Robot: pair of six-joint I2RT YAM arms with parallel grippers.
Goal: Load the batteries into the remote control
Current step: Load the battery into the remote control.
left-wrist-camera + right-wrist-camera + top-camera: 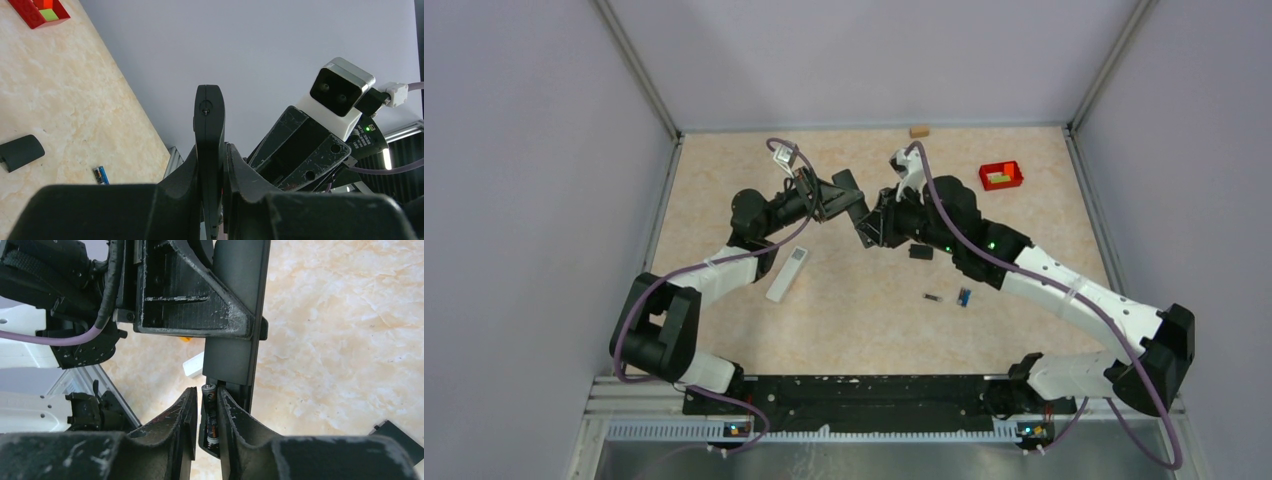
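Observation:
My left gripper (844, 198) is shut on a black remote (857, 212) and holds it above the table; in the left wrist view (215, 150) the remote (209, 115) stands edge-on between the jaws. My right gripper (872, 230) meets the remote's lower end. In the right wrist view (207, 390) its fingers open around a dark battery (210, 412) that sits at the remote's (235, 315) open compartment. A second dark battery (934, 297) and a small blue one (964, 296) lie on the table; the blue one also shows in the left wrist view (101, 175).
A white remote (787, 273) lies left of centre. A black cover (921, 252) lies under the right arm. A red bin (1001, 176) stands at the back right and a small wooden block (919, 131) by the back wall.

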